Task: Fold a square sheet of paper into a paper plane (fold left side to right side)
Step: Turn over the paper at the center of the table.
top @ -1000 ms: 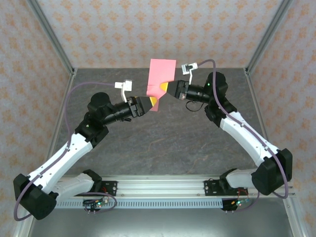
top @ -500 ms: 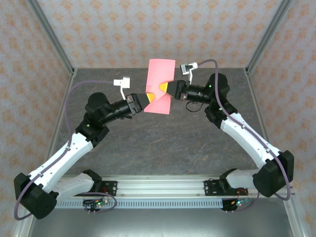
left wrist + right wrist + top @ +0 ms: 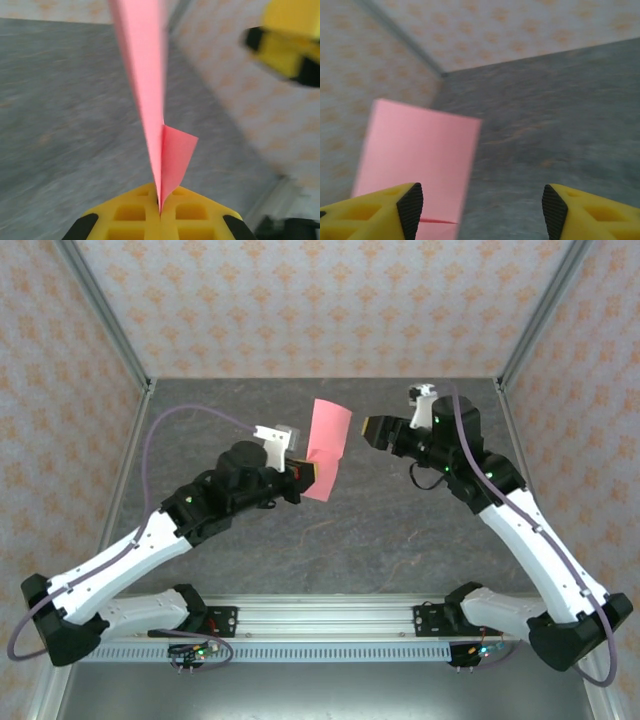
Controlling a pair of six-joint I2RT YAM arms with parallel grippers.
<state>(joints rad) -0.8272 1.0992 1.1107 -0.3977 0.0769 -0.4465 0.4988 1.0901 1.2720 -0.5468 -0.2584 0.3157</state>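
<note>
Salmon-pink paper [image 3: 328, 445], folded, upright

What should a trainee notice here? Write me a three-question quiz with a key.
1. True or false: the left claw is shut on the pink paper.
2. The right claw is: A) gripping the paper, B) open and apart from it, C) pressing it flat.
3. Fill in: the paper is held ___ the table, not lying on it.
Key: 1 true; 2 B; 3 above.
</note>
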